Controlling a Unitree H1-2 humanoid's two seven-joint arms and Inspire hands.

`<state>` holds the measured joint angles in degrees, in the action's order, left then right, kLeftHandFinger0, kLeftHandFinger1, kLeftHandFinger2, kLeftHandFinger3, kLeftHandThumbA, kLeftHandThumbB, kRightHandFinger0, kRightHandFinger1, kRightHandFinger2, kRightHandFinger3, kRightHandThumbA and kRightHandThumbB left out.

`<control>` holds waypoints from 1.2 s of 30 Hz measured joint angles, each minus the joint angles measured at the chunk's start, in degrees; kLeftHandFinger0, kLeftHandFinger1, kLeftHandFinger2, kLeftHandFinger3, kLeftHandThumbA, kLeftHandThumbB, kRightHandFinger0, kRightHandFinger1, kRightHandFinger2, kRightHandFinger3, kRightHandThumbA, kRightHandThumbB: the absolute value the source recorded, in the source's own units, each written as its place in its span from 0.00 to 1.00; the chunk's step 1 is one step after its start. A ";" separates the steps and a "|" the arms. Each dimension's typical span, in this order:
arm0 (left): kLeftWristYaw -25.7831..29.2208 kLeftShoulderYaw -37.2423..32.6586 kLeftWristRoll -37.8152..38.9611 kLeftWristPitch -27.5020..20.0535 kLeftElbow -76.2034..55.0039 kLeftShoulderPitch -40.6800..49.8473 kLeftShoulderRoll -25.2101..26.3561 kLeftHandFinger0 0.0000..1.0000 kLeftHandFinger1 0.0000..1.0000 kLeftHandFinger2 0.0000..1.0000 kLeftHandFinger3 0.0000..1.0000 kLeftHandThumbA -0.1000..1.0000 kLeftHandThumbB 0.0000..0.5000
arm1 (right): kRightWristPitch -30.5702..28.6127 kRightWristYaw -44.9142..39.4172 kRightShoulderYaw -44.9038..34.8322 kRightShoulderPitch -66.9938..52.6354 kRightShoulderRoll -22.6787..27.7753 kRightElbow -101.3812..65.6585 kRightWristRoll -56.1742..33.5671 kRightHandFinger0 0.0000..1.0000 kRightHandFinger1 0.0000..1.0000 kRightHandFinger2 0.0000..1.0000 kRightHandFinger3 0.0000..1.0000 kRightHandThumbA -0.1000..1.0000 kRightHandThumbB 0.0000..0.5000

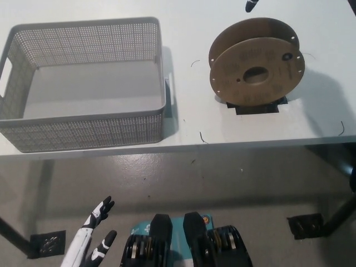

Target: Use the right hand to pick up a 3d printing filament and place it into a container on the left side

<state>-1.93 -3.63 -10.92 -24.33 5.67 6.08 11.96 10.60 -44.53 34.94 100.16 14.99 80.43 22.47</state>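
A brown cardboard filament spool point(257, 68) stands upright on the white table point(194, 33) at the right, over a patch of black tape. A grey mesh basket point(83, 130) sits on the table's left part, and nothing lies in it. My white left hand point(95, 236) hangs low at the lower left, below the table edge, with its fingers spread and nothing in it. Of my right arm and hand, only a black fingertip appears in the head view.
The fingertip of my right hand pokes in at the top edge above the spool. The table's front edge point(222, 146) runs across the middle, with grey floor below it. Thin dark strands point(203, 138) lie near that edge.
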 measured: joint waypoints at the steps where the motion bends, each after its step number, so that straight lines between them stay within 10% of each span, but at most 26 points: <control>1: 0.00 0.00 -0.02 0.00 0.00 0.00 0.00 1.00 1.00 1.00 1.00 0.93 0.59 | 0.22 -0.05 0.00 -0.04 0.00 0.04 0.26 1.00 1.00 1.00 1.00 1.00 0.84; 8: -0.02 -0.03 -0.17 -0.04 0.00 -0.01 0.00 1.00 1.00 1.00 1.00 0.92 0.61 | 0.55 -0.15 -0.40 -1.92 -0.04 0.05 0.75 1.00 1.00 1.00 1.00 1.00 0.73; 11: -0.02 -0.09 -0.24 -0.04 0.00 -0.03 0.00 1.00 1.00 1.00 1.00 0.92 0.60 | 0.78 -0.01 0.13 -3.32 -0.10 0.05 1.42 1.00 1.00 1.00 1.00 1.00 0.95; 16: -0.17 -0.34 -0.31 -0.04 -0.12 -0.06 0.00 1.00 1.00 1.00 1.00 0.90 0.60 | 1.45 1.83 0.77 -5.57 -0.27 0.04 2.93 1.00 1.00 1.00 1.00 1.00 1.00; 20: -0.70 -0.57 -0.22 -0.06 -0.23 -0.19 0.00 1.00 1.00 1.00 1.00 0.90 0.59 | 1.31 4.02 0.78 -8.29 -0.90 0.04 3.64 1.00 1.00 1.00 1.00 1.00 0.69; 28: -1.32 -0.76 0.20 -0.14 -0.23 -0.37 0.04 1.00 1.00 1.00 1.00 0.91 0.63 | 0.09 6.17 -0.80 -11.16 -1.77 0.18 3.70 1.00 1.00 1.00 1.00 1.00 1.00; 32: -1.40 -0.94 0.45 -0.15 -0.23 -0.37 0.06 1.00 1.00 1.00 1.00 0.90 0.63 | 0.94 9.53 -0.87 -12.13 -2.50 0.20 4.38 1.00 1.00 1.00 1.00 1.00 0.86; 36: -1.44 -1.19 0.78 -0.15 -0.23 -0.41 0.11 1.00 1.00 1.00 1.00 0.90 0.64 | -0.19 11.88 -2.43 -13.01 -2.50 0.17 4.35 1.00 1.00 1.00 1.00 1.00 0.95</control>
<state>-3.37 -4.82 -10.14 -24.48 5.44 5.68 12.07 10.41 -32.65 32.51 87.15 12.48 80.60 26.82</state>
